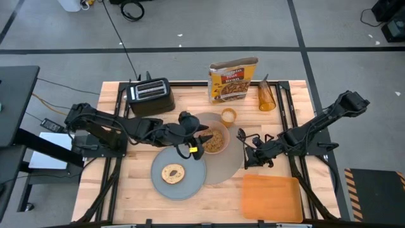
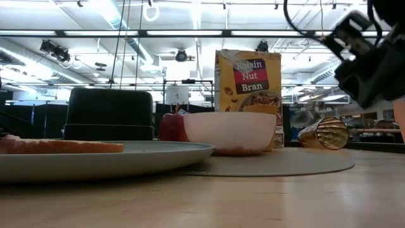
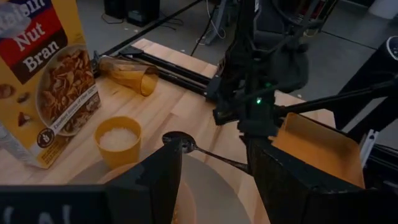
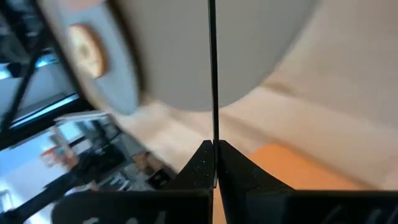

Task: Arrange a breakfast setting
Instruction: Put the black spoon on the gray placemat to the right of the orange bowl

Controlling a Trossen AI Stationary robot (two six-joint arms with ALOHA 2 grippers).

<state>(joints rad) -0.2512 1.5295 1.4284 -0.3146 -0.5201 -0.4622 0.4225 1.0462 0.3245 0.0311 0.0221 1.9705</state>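
The round taupe mat [image 1: 229, 166] lies at mid-table. On it stands the pink bowl [image 1: 216, 140] with cereal inside. The grey plate [image 1: 186, 183] with the bagel [image 1: 173, 173] overlaps the mat's near left edge. The small orange cup [image 1: 228, 115] stands just beyond the mat. The red apple [image 2: 172, 126] shows behind the bowl in the low view. My left gripper [image 1: 202, 135] is open and empty over the bowl's left rim. My right gripper [image 1: 249, 153] is shut on the metal spoon [image 1: 242, 137] at the mat's right edge. My right gripper pinches the spoon's handle [image 4: 213, 134] between its two fingertips. The fingers lie across the handle, which runs at a steep angle to them. The spoon's bowl end [image 3: 177, 142] points toward the cup; whether it touches the mat I cannot tell.
A black toaster [image 1: 150, 96] stands at the far left. A cereal box [image 1: 233, 80] and a tipped amber glass [image 1: 266, 96] are at the far edge. A flat orange board [image 1: 271, 197] lies at the near right.
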